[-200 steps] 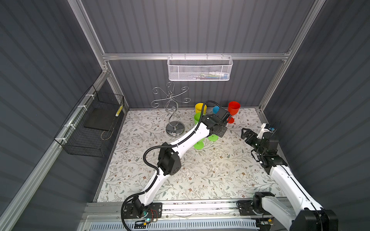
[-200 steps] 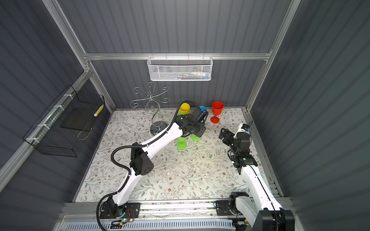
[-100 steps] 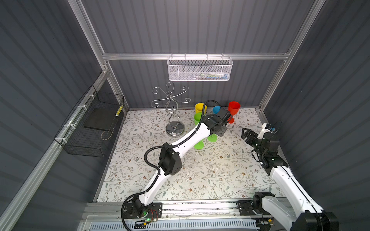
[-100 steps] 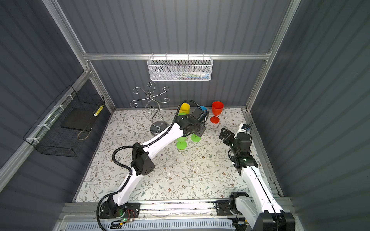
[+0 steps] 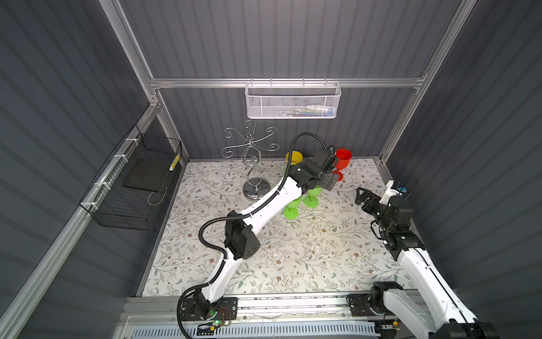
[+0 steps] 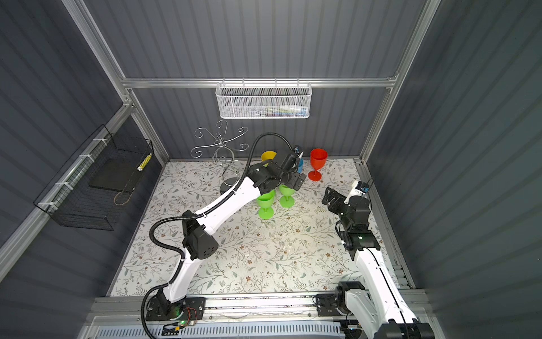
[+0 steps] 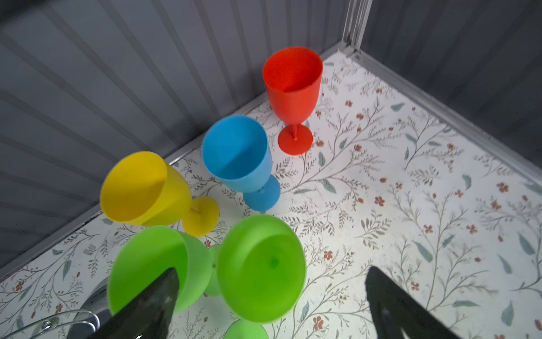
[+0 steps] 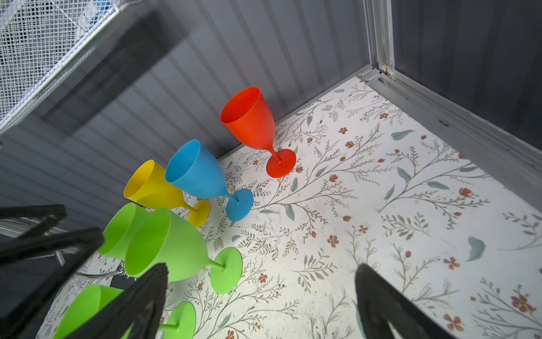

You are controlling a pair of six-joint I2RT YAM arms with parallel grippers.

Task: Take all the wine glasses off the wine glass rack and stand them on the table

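Starting nearest you, the right gripper point(image 8: 262, 270) hangs over the bare floral-patterned surface point(image 5: 293, 264) on the right, its fingers spread wide and empty. Farther in, the left gripper point(image 7: 272, 273) is where things changed. A second ago its fingers were closed; now they stand wide apart. The lime-green plastic wine glass point(image 6: 286, 190) stands upright on its foot below them, let go. A second lime-green glass point(image 6: 266, 202) stands just beside it, near-left.

Beyond, the yellow plastic glass point(image 7: 140, 187), blue plastic glass point(image 7: 234, 149) and red plastic glass point(image 7: 293, 85) stand along the far wall. At far left, the shiny chrome wire wine glass rack point(image 5: 255, 191) shows every curled arm bare, so I judge the task done apart from your withdrawal.

In the left wrist view one finger overlaps the second green glass's bowl, so mind it. The far wall and the white mesh basket point(image 5: 293, 102) overhead hem you in. Your open room lies back toward the near, bare half.
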